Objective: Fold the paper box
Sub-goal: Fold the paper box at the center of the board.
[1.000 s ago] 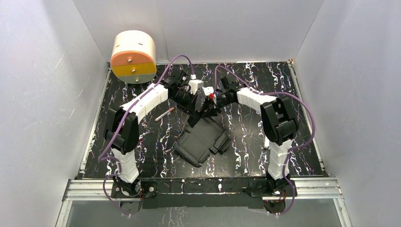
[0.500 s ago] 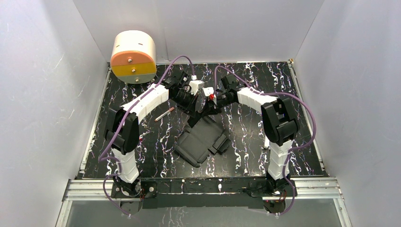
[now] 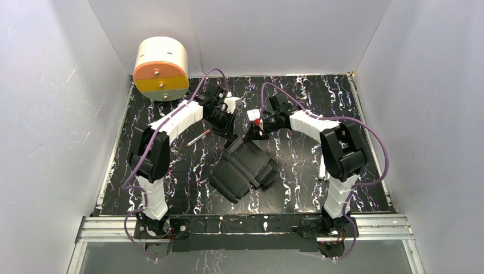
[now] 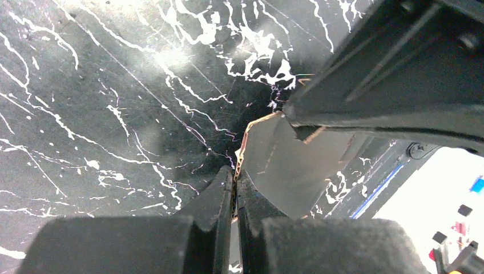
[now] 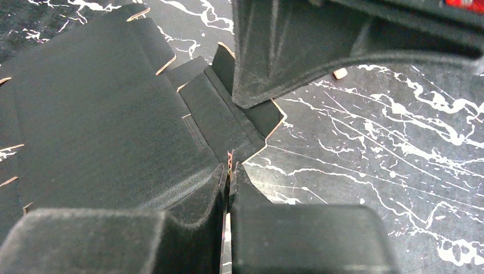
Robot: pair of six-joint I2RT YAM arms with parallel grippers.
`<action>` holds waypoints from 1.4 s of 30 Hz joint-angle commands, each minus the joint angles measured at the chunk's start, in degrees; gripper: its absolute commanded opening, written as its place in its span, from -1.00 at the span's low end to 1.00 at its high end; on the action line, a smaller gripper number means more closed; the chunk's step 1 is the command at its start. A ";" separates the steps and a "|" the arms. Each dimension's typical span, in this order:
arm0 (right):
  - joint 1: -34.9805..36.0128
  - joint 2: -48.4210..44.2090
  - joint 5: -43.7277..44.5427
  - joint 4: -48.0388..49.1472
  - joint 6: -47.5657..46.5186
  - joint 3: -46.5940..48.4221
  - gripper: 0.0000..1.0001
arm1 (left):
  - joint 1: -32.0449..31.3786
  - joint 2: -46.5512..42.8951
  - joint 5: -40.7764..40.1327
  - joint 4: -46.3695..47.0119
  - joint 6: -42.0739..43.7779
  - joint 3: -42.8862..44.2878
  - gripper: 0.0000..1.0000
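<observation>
The paper box (image 3: 244,168) sits mid-surface (image 3: 302,165). Its far flaps are pinched edge-on by the left gripper (image 4: 235,184) and the right gripper (image 5: 229,171), which crowd each other there. A thin stick (image 3: 198,137) lies just left, and a cream-and-orange drawer cabinet stands at the far-left corner.

Black marbled table (image 3: 342,94) with paper box (image 3: 242,169), small stick (image 3: 198,137)
</observation>
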 commanded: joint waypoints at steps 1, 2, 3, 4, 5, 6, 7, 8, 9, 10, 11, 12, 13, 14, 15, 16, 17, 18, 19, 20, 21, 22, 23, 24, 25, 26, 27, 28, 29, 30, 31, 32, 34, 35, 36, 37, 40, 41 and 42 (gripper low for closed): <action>-0.32 -3.85 0.13 3.82 -0.03 -3.07 -0.86 | 2.58 1.81 -1.30 -3.96 -2.89 1.65 -1.00; -0.30 -4.02 0.13 4.12 -0.14 -3.50 -0.86 | 2.61 2.05 -1.03 -4.02 -2.87 1.72 -1.00; -0.29 -4.03 0.11 4.27 -0.31 -3.75 -0.85 | 2.59 2.18 -0.44 -4.02 -2.86 1.71 -1.00; -0.29 -3.94 0.11 4.15 -0.68 -3.91 -0.85 | 2.61 2.19 -0.13 -4.02 -2.92 1.81 -1.00; -0.30 -3.93 0.08 3.94 -1.14 -3.96 -0.84 | 2.61 2.07 0.01 -4.02 -2.84 1.82 -1.00; -0.27 -3.92 -0.02 3.79 -1.77 -4.16 -0.83 | 2.61 1.80 0.08 -3.94 -2.84 1.75 -1.00; -0.26 -3.99 -0.10 3.78 -2.76 -4.48 -0.81 | 2.61 1.55 0.17 -3.73 -2.78 1.56 -1.00; -0.26 -4.01 -0.34 3.85 -3.61 -4.80 -0.80 | 2.57 1.35 0.14 -3.62 -2.70 1.46 -1.00; -0.33 -4.05 -0.52 3.96 -4.42 -5.23 -0.79 | 2.61 1.18 0.21 -3.44 -2.79 1.12 -1.00; -0.33 -4.07 -0.66 4.01 -5.34 -5.55 -0.78 | 2.61 1.13 0.16 -3.34 -2.85 0.94 -1.00; -0.23 -4.25 -0.57 4.26 -6.02 -5.97 -0.77 | 2.54 1.04 0.13 -3.32 -2.93 0.83 -1.00; -0.18 -4.79 -0.49 4.90 -6.48 -6.58 -0.74 | 2.60 0.97 -0.01 -3.23 -2.99 0.57 -1.00; -0.18 -5.25 -0.66 5.74 -6.52 -7.20 -0.69 | 2.55 0.79 -0.24 -3.12 -3.14 0.42 -1.00; -0.20 -5.92 -0.94 7.09 -6.42 -7.90 -0.64 | 2.53 0.65 -0.68 -3.07 -3.33 0.20 -1.00; -0.18 -6.53 -1.15 8.03 -6.14 -8.33 -0.61 | 2.48 0.46 -1.48 -3.06 -3.51 0.24 -1.00; -0.18 -7.08 -1.20 8.93 -5.37 -8.65 -0.60 | 2.38 0.11 -2.16 -2.99 -3.63 0.14 -1.00; -0.18 -7.60 -0.91 10.22 -4.10 -8.82 -0.58 | 2.17 -0.25 -3.06 -2.88 -3.77 0.01 -1.00; -0.18 -8.09 -0.10 12.03 -2.00 -9.16 -0.52 | 1.67 -0.85 -4.24 -2.63 -3.94 -0.28 -1.00; -0.18 -8.68 1.08 14.70 0.94 -9.73 -0.45 | 1.28 -1.49 -5.62 -2.36 -4.08 -0.66 -1.00; -0.18 -9.44 2.15 17.73 4.60 -10.58 -0.39 | 0.95 -2.32 -7.08 -2.02 -4.16 -1.20 -1.00; -0.18 -10.33 3.45 20.73 7.96 -11.52 -0.31 | 0.67 -2.93 -8.43 -1.74 -4.30 -1.65 -1.00; -0.18 -11.38 5.22 24.64 11.72 -12.90 -0.23 | 0.60 -3.35 -9.49 -1.45 -4.55 -2.16 -1.00; -0.18 -12.40 7.23 28.86 16.88 -14.25 -0.17 | 0.52 -3.77 -10.54 -1.21 -4.78 -2.67 -1.00; -0.18 -13.43 8.88 31.85 20.99 -15.51 -0.16 | 0.51 -4.07 -11.47 -1.06 -4.99 -3.08 -1.00; -0.10 -14.28 10.11 32.84 24.05 -16.13 -0.15 | 0.46 -4.29 -12.67 -0.96 -5.38 -3.37 -1.00; 0.14 -15.11 11.49 33.20 26.76 -16.52 -0.14 | 0.42 -4.41 -13.79 -0.83 -5.62 -3.58 -1.00; 0.46 -16.06 13.40 33.78 29.84 -17.07 -0.13 | 0.34 -4.56 -14.72 -0.67 -5.87 -3.79 -1.00; 0.94 -16.85 15.49 34.81 34.66 -17.94 -0.09 | 0.25 -4.73 -15.80 -0.54 -6.12 -4.11 -1.00; 1.49 -17.86 17.72 36.04 38.05 -19.00 -0.06 | 0.08 -4.85 -16.64 -0.47 -6.38 -4.19 -1.00; 2.28 -18.73 20.15 37.55 41.39 -20.31 -0.05 | -0.08 -5.00 -17.41 -0.24 -6.64 -4.50 -1.00; 3.35 -19.51 23.43 39.13 45.41 -21.59 -0.03 | -0.25 -5.12 -18.09 -0.10 -6.79 -4.77 -1.00; 4.47 -20.11 26.56 40.69 48.88 -22.92 -0.02 | -0.43 -5.14 -19.13 0.00 -7.17 -4.98 -1.00; 7.40 -20.68 33.40 43.43 56.46 -25.23 0.01 | -0.75 -5.14 -20.04 0.11 -7.58 -5.36 -1.00; 8.45 -20.59 36.17 44.73 59.66 -26.35 0.01 | -0.87 -5.14 -20.59 0.11 -7.71 -5.54 -1.00; 9.54 -20.43 38.67 46.05 62.21 -27.38 0.00 | -1.10 -5.05 -21.40 0.04 -7.80 -5.57 -1.00; 10.56 -20.03 40.40 47.69 63.84 -29.07 0.00 | -1.34 -4.98 -21.94 0.02 -7.79 -5.59 -1.00; 12.65 -18.35 43.55 53.88 67.81 -32.32 -0.01 | -2.14 -4.93 -23.53 -0.29 -8.43 -5.02 -1.00; 13.02 -17.49 44.02 55.08 68.79 -32.76 -0.02 | -2.47 -4.89 -23.95 -0.30 -8.63 -4.83 -1.00; 13.47 -16.33 44.29 56.01 69.22 -33.09 -0.02 | -2.91 -4.80 -24.61 -0.45 -9.00 -4.57 -1.00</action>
